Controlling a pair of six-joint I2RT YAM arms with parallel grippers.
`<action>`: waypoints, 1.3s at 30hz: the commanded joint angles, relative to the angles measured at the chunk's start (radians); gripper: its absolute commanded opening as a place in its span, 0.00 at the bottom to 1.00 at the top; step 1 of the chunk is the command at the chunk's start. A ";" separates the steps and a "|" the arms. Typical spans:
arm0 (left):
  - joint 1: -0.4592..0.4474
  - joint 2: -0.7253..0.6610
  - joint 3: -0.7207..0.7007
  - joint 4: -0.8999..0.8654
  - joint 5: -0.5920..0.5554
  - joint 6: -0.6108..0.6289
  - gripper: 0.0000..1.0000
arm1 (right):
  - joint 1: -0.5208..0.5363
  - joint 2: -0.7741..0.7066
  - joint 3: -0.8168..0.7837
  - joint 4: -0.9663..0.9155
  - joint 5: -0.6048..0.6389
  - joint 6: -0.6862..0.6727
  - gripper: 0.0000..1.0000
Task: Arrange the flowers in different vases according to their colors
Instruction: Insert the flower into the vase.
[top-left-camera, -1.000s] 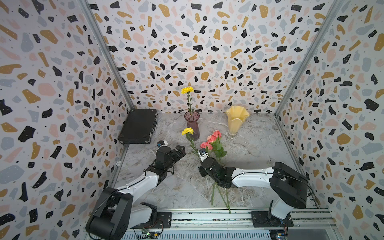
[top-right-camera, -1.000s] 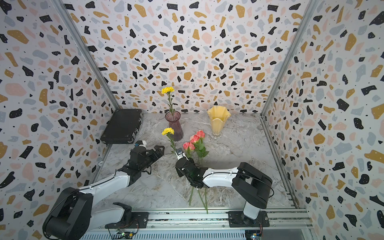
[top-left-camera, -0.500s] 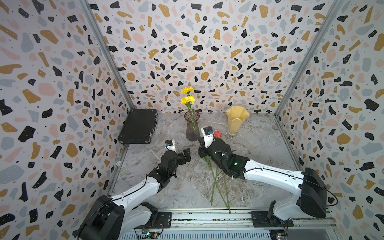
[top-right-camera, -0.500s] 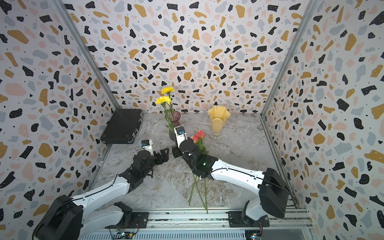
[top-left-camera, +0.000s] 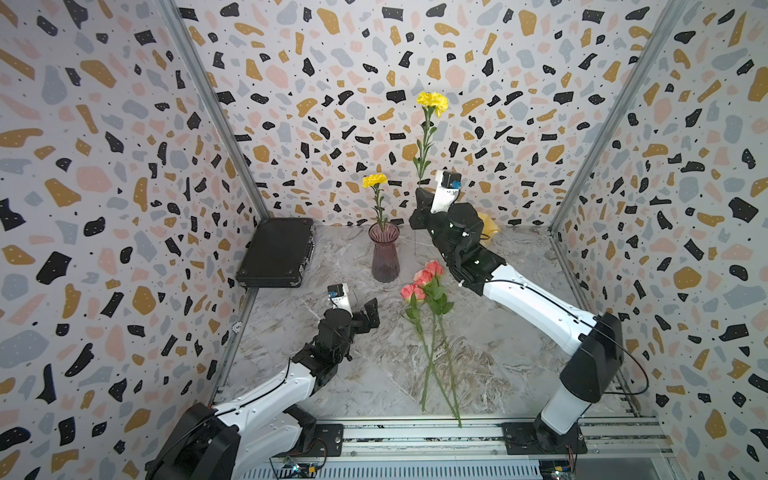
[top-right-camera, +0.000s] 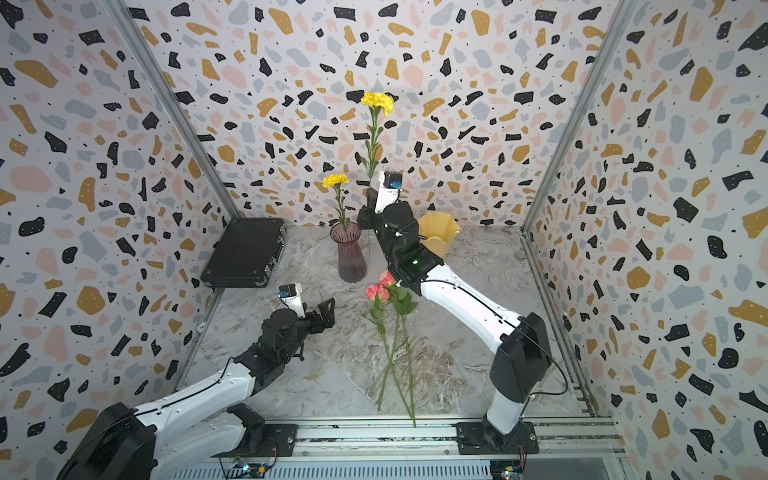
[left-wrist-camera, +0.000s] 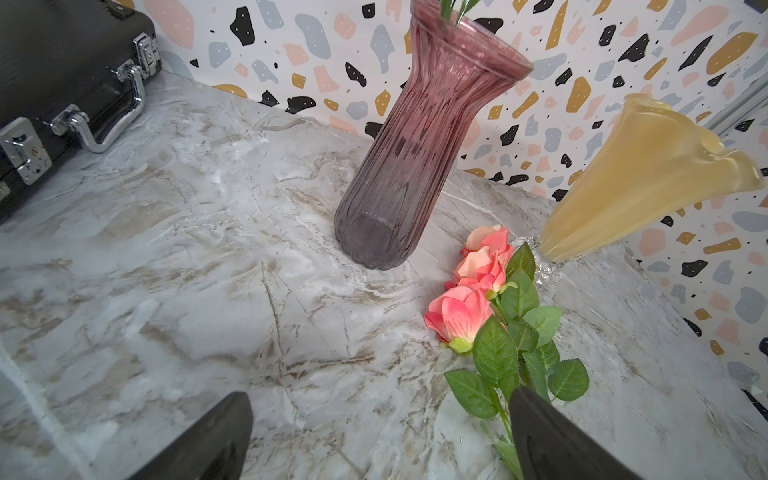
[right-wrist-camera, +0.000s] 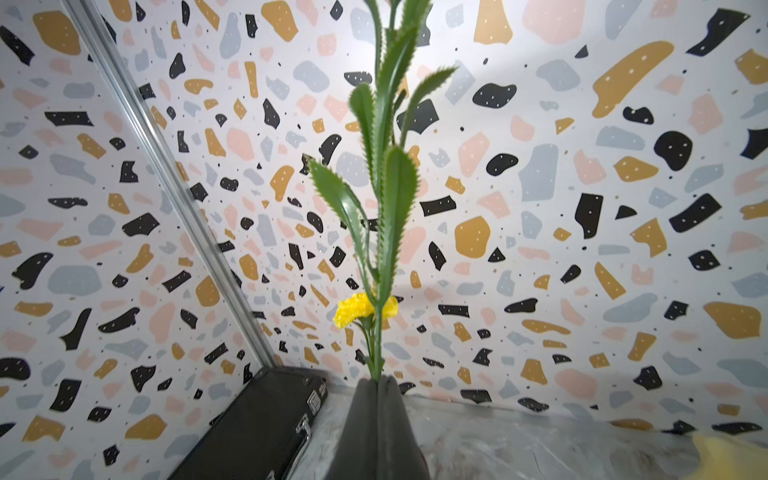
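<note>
Since a second ago the yellow flower (top-left-camera: 432, 102) is raised to upper centre, its stem pinched in the fully closed right gripper (top-left-camera: 420, 192), just right of the purple vase (top-left-camera: 385, 257). The thin stem could be swung past the narrow neck, or the vase tipped. The left gripper (top-left-camera: 371, 314) is held open and empty. A marble tabletop (top-left-camera: 498, 353) is enclosed by terrazzo walls (top-left-camera: 104, 208).

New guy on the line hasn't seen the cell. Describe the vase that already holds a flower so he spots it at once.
At the back of the marble table, beside the flat black case, stands the purple vase. It is ribbed, translucent glass with one yellow flower in it; the cream-yellow vase nearby is opaque, wavy-rimmed and holds none.
</note>
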 joint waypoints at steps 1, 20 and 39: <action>-0.002 0.041 0.039 0.023 0.026 0.001 1.00 | -0.021 0.089 0.163 0.015 -0.060 -0.034 0.00; -0.003 -0.092 0.001 -0.033 -0.045 -0.088 0.99 | -0.030 0.462 0.339 0.365 0.077 -0.097 0.00; -0.003 -0.006 0.074 -0.090 0.019 -0.092 0.99 | -0.028 0.431 0.306 0.444 0.077 -0.137 0.00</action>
